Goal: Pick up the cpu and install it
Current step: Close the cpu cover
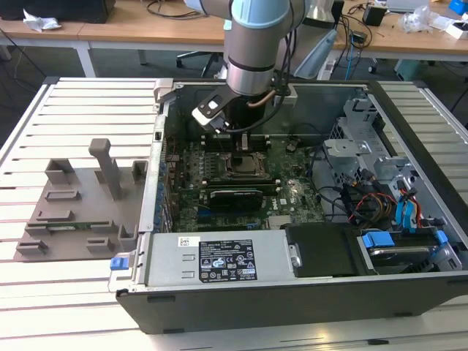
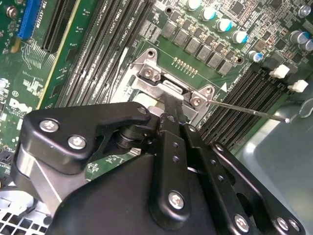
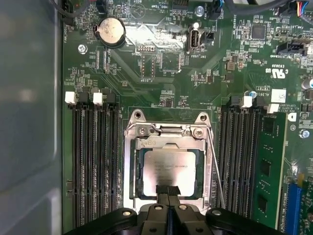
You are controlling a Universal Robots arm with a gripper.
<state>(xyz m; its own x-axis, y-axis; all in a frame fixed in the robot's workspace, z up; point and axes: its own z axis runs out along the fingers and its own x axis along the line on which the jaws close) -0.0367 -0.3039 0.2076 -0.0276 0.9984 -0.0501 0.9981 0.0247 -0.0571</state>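
My gripper point(image 3: 168, 191): fingers pressed together, clamped on nothing. The tips sit over one edge of the cpu point(image 3: 168, 164); can't tell if they touch it. The cpu lies flat in the socket point(image 3: 130, 166), silver top up, with memory slots point(image 3: 93, 161) on both sides.

In the exterior view I hang over the middle of the open case point(image 1: 292, 296), above the green board point(image 1: 292, 191). The case lies on a white slatted table point(image 1: 88, 99). A grey fixture plate point(image 1: 73, 212) sits on the same slats at 9 o'clock of the case, just beside it. Wooden desks point(image 1: 146, 31) run behind at 12 o'clock, with cables on top and crumpled white paper point(image 1: 40, 20) at 11 o'clock. A silver box point(image 1: 219, 259) is at the case's 6 o'clock wall, and blue-tabbed bays point(image 1: 398, 241) are at 4 o'clock.
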